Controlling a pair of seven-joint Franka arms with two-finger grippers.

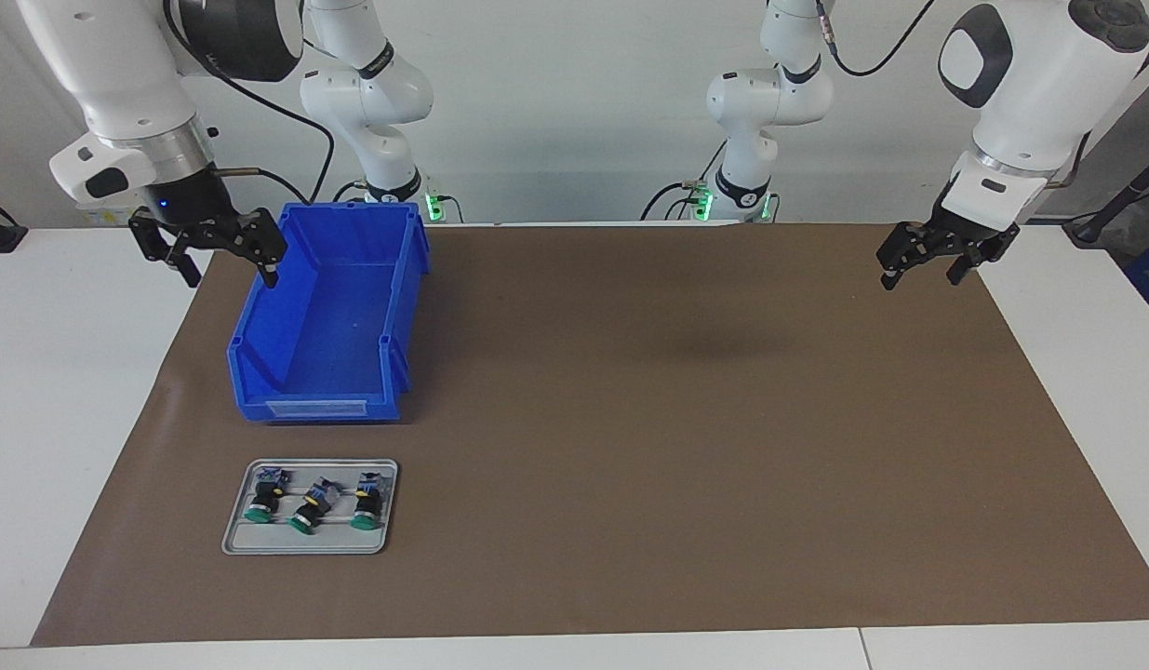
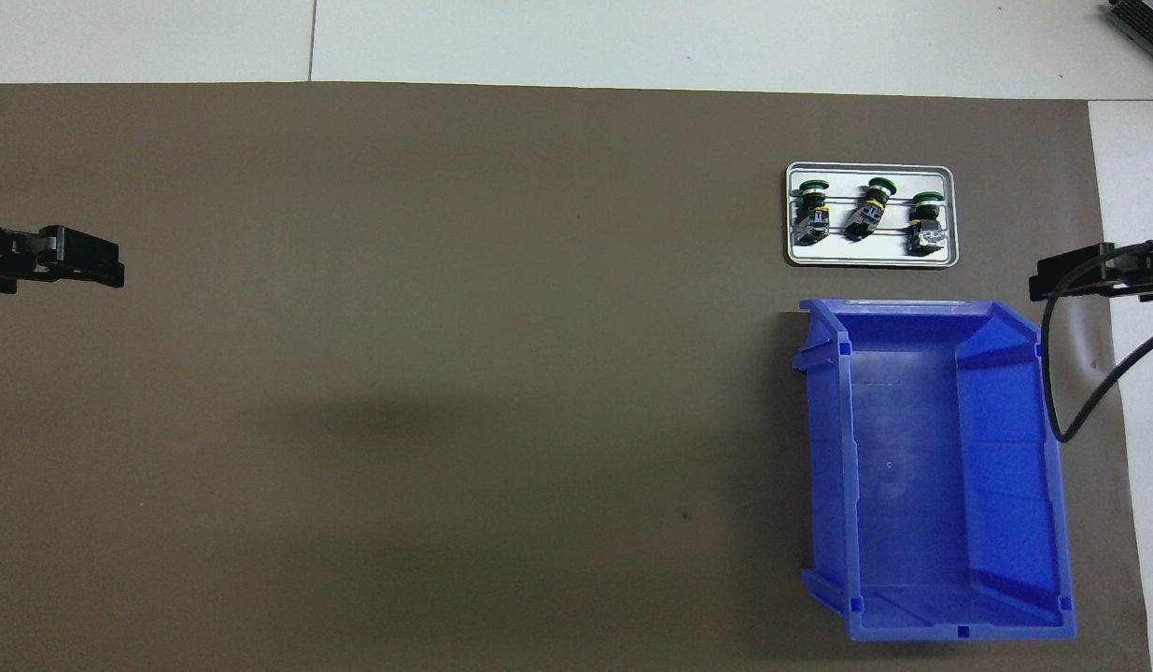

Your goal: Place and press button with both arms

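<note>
My two arms [image 1: 1021,84] are glossy white with rounded joints, black bands and dark grey caps, black cables looping off them, green lights glowing at their bases, and each ends past a silver wrist ring in a black clawed gripper, left [image 1: 935,262] and right [image 1: 213,249].

You have three buttons [image 1: 310,504] lying on their sides in a row on a small grey tray [image 1: 239,532] toward the right arm's end of the table, farther from the robots than the blue bin [image 1: 327,363]. Each has a round green cap, black body and blue-grey base, caps pointing away from the robots. The middle one lies skewed; none touch.
</note>
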